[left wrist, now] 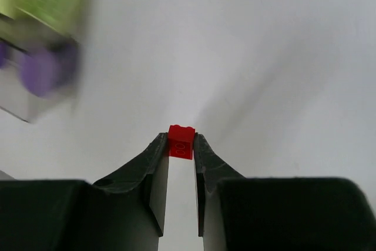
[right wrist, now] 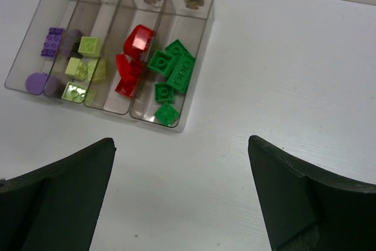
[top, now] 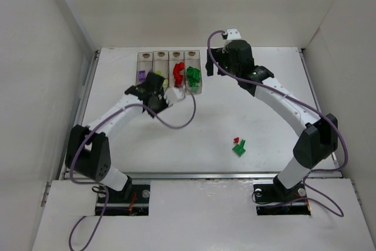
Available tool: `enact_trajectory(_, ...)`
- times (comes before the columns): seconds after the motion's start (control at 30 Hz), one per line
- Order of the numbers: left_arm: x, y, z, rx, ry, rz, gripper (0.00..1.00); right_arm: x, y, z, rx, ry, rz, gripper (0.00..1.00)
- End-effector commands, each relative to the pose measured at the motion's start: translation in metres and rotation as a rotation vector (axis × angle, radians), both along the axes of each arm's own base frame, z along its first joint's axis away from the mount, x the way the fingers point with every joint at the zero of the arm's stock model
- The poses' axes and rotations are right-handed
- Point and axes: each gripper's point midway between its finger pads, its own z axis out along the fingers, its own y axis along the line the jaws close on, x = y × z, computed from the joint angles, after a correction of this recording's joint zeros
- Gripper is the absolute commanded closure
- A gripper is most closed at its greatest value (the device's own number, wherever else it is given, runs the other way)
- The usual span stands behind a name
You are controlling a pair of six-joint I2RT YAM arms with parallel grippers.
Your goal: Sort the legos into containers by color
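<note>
Left claw (left wrist: 181, 148) pinching 1 red brick (left wrist: 181, 136), right claw (right wrist: 181, 145) wide open
Nearest me, 2 green bricks (top: 239, 149) and a small red piece (top: 236, 140) lie loose together on the table (top: 270, 121). Further out, my left claw grips its brick at the fingertips, by the near end of the containers (right wrist: 197, 57). My right claw hangs empty to the right of them; the 4 bins hold purple, yellow-green, red and green legos (right wrist: 173, 72)

legos (right wrist: 175, 72) sorted in containers (right wrist: 191, 24), red lego (left wrist: 181, 141) held
</note>
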Motion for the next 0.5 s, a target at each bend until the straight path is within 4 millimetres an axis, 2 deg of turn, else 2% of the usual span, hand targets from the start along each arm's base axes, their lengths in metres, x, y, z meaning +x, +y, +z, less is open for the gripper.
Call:
enact_trajectory(0.0,0.067,-0.035,0.042,-0.267,-0.057,0.223,1.0,0.014,-0.026,0.03,0.084,-0.042,-0.061,0.0)
enact_trajectory(0.03,0.101,-0.05,0.078,-0.381,-0.123,0.292,1.0,0.017,-0.032,0.03,0.084,-0.043,-0.075,0.0)
enact_trajectory(0.07,0.123,-0.055,0.064,-0.396,-0.099,0.348,1.0,0.021,-0.041,0.03,0.083,-0.044,-0.095,0.0)
enact_trajectory(0.1,0.144,-0.053,0.067,-0.431,-0.111,0.406,1.0,0.023,-0.047,0.03,0.083,-0.044,-0.108,0.0)
enact_trajectory(0.13,0.172,-0.061,0.097,-0.498,-0.168,0.426,1.0,0.025,-0.05,0.03,0.086,-0.043,-0.11,0.0)
enact_trajectory(0.17,0.185,-0.07,0.099,-0.538,-0.158,0.461,1.0,0.027,-0.055,0.023,0.077,-0.026,-0.121,0.0)
enact_trajectory(0.2,0.204,-0.072,0.075,-0.528,-0.123,0.493,1.0,0.03,-0.063,0.023,0.077,-0.026,-0.138,0.0)
enact_trajectory(0.23,0.216,-0.076,0.076,-0.542,-0.132,0.5,1.0,0.03,-0.063,0.016,0.068,-0.01,-0.139,0.0)
enact_trajectory(0.27,0.236,-0.081,0.095,-0.569,-0.188,0.491,1.0,0.033,-0.07,0.016,0.06,-0.012,-0.15,0.0)
enact_trajectory(0.3,0.25,-0.083,0.075,-0.561,-0.176,0.518,1.0,0.035,-0.077,0.016,0.06,-0.013,-0.164,0.0)
enact_trajectory(0.33,0.261,-0.079,0.075,-0.566,-0.199,0.54,0.98,0.037,-0.077,0.011,0.047,-0.005,-0.161,0.0)
enact_trajectory(0.4,0.285,-0.083,0.089,-0.613,-0.274,0.555,0.96,0.041,-0.087,0.003,0.038,0.014,-0.183,0.0)
enact_trajectory(0.47,0.297,-0.085,0.087,-0.637,-0.308,0.559,0.95,0.049,-0.089,-0.003,0.034,0.023,-0.192,0.0)
